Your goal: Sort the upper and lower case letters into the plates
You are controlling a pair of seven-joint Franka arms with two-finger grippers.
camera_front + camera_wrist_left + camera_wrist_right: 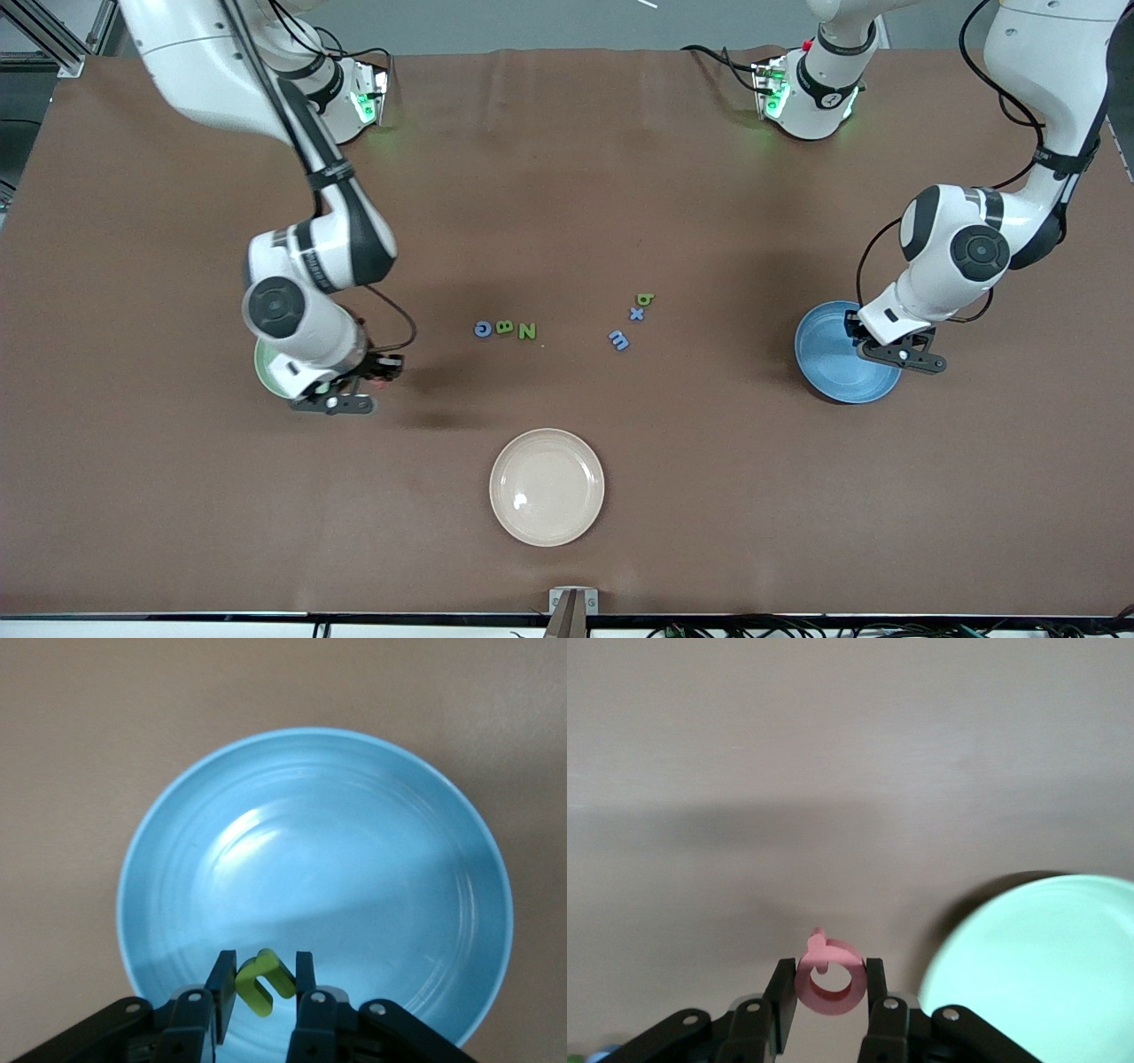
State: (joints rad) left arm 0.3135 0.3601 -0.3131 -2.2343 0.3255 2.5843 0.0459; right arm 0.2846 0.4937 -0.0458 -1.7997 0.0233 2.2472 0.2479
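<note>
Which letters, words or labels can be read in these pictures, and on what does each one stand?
"G": blue toy letter on the table.
"B": green toy letter beside it.
"N": green toy letter, next in that row.
"b": green toy letter.
"x": blue toy letter.
"m": blue toy letter.
"n": green toy letter in the left end effector.
"Q": pink toy letter in the right end effector.
No printed words or brands are readable.

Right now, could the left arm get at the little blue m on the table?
Probably not yet: the left gripper is shut on the green n over the blue plate. The way to the blue m looks free.
</note>
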